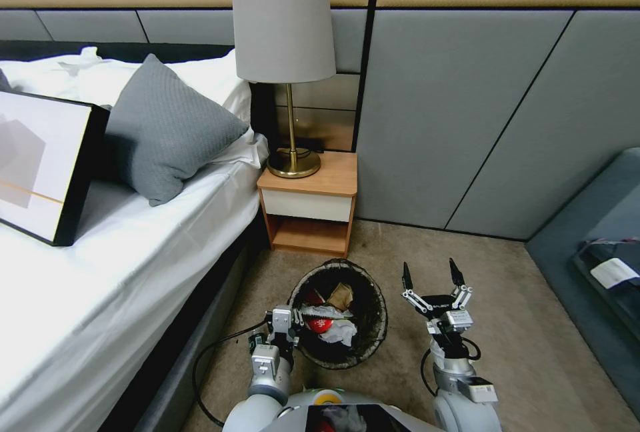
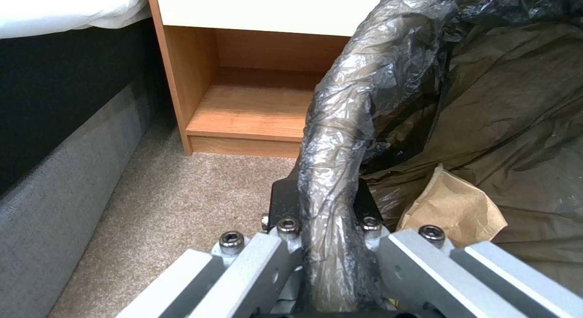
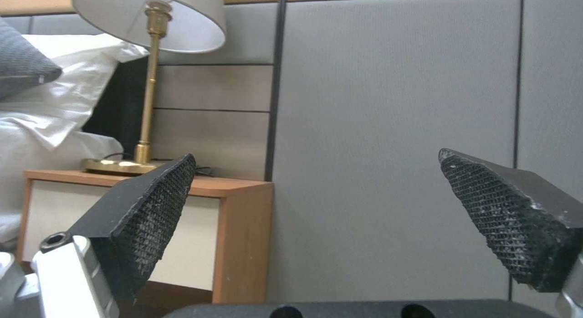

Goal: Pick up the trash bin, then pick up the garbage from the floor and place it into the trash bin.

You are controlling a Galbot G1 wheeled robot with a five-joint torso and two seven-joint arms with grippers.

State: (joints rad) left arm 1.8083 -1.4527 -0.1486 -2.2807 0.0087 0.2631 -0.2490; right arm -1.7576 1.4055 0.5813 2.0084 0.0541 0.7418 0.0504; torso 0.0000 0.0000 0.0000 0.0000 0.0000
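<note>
Landmark: the nightstand (image 1: 309,205), wood with a white drawer front, standing against the grey padded wall (image 1: 453,105) beside the bed (image 1: 100,252).
Trash bin: the trash bin (image 1: 339,313) sits just in front of the nightstand's open lower shelf, mouth up, its dark liner bag (image 2: 340,140) rolled over the rim.
Garbage: red-and-white wrappers (image 1: 320,322), a white tissue wad (image 1: 343,332) and a tan paper piece (image 1: 341,296) already lie inside the bin; the carpet in view in front of the nightstand shows no loose litter.
Left gripper: the left gripper (image 1: 288,327) is clamped on the bin's bagged rim, on the side toward the bed; in the left wrist view the rim passes between its fingers (image 2: 261,263).
Right gripper: the right gripper (image 1: 431,280) hangs beside the bin on the side away from the bed, jaws spread wide and empty, pads (image 3: 152,217) pointing toward the wall.
Key relation: the bin lies between the two grippers, its axis upright; the left arm carries it, so the free right arm looks the nearer one for any further pickup.
Surface: beige short-pile carpet (image 1: 520,325), flat and level.
Room: a lamp (image 1: 283,52) stands on the nightstand; a grey cushion (image 1: 167,129) and a framed picture (image 1: 40,165) rest on the bed.
Progress, judged: the bin is in hand and appears largely loaded.
</note>
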